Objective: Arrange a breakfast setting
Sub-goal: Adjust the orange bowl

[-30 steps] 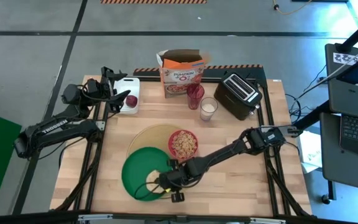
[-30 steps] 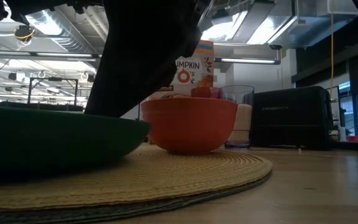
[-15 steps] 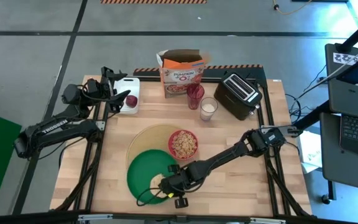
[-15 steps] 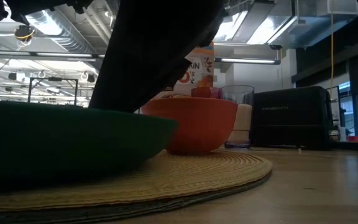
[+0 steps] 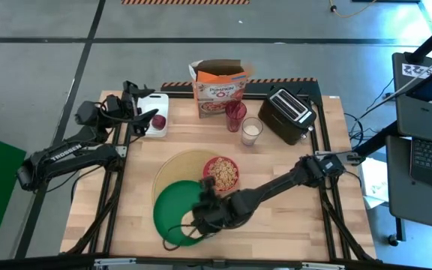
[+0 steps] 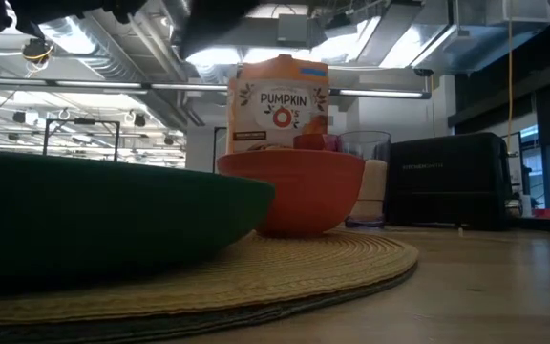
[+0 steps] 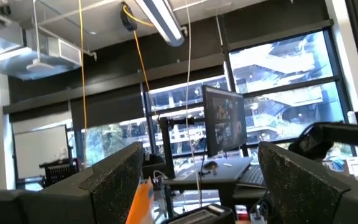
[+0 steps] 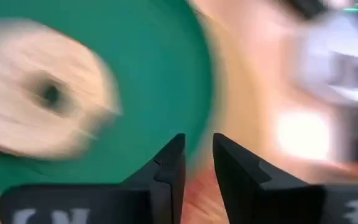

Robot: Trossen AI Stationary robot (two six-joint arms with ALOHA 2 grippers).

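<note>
The green plate (image 5: pixel 171 212) lies half on the round tan placemat (image 5: pixel 177 165), beside the red bowl (image 5: pixel 221 173) of cereal. The bread ring (image 8: pixel 42 102) lies on the plate (image 8: pixel 154 74). My right gripper (image 8: pixel 197 152) hovers above the plate's right part (image 5: pixel 199 217), its fingers a narrow gap apart and holding nothing. My left gripper (image 7: pixel 210 186) is open and empty at the far left (image 5: pixel 145 112), next to the dark-red fruit (image 5: pixel 158 121) on the white board. The spoon is out of view.
At the far edge stand a white cutting board (image 5: pixel 156 105), a cereal box (image 5: pixel 220 90), a dark-red cup (image 5: pixel 235 114), a glass of milk (image 5: pixel 251 130) and a black toaster (image 5: pixel 291 115). Bare wood lies right of the placemat and along the near edge.
The green plate has slid a little toward the table's right edge, farther onto the placemat, then stayed put. My right gripper went with it, then rose off the plate and to the top edge of the low view.
</note>
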